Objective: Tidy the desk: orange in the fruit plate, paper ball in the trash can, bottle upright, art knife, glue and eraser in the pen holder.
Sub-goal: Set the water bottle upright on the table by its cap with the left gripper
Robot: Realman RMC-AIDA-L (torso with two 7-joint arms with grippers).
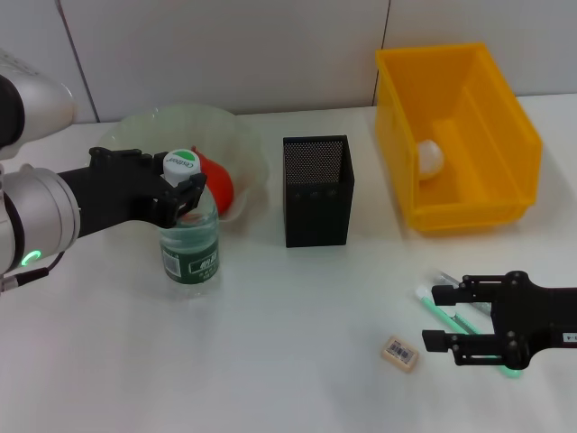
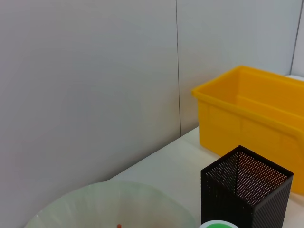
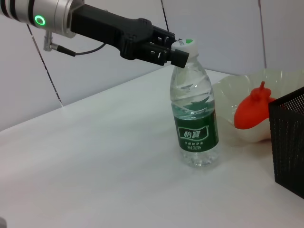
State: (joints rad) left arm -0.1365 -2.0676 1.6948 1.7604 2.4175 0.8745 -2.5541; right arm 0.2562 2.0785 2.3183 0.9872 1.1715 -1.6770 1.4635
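Observation:
The bottle [image 1: 190, 236] stands upright on the table in front of the fruit plate [image 1: 144, 126]. My left gripper [image 1: 184, 187] is shut on its neck just under the white cap, as the right wrist view also shows on the bottle [image 3: 194, 123]. The orange [image 1: 218, 185] lies in the fruit plate. The paper ball [image 1: 430, 158] rests inside the trash can [image 1: 469, 194]. The eraser [image 1: 399, 353] lies near the front. My right gripper [image 1: 444, 317] is open right of it, over slim green-and-white sticks [image 1: 444, 309]; I cannot tell art knife from glue. The pen holder [image 1: 317, 191] stands mid-table.
In the left wrist view the pen holder [image 2: 244, 190] and trash can [image 2: 256, 118] stand close to the back wall, with the fruit plate's rim [image 2: 109, 199] below. In the right wrist view the pen holder [image 3: 289, 142] stands beside the orange [image 3: 251, 111].

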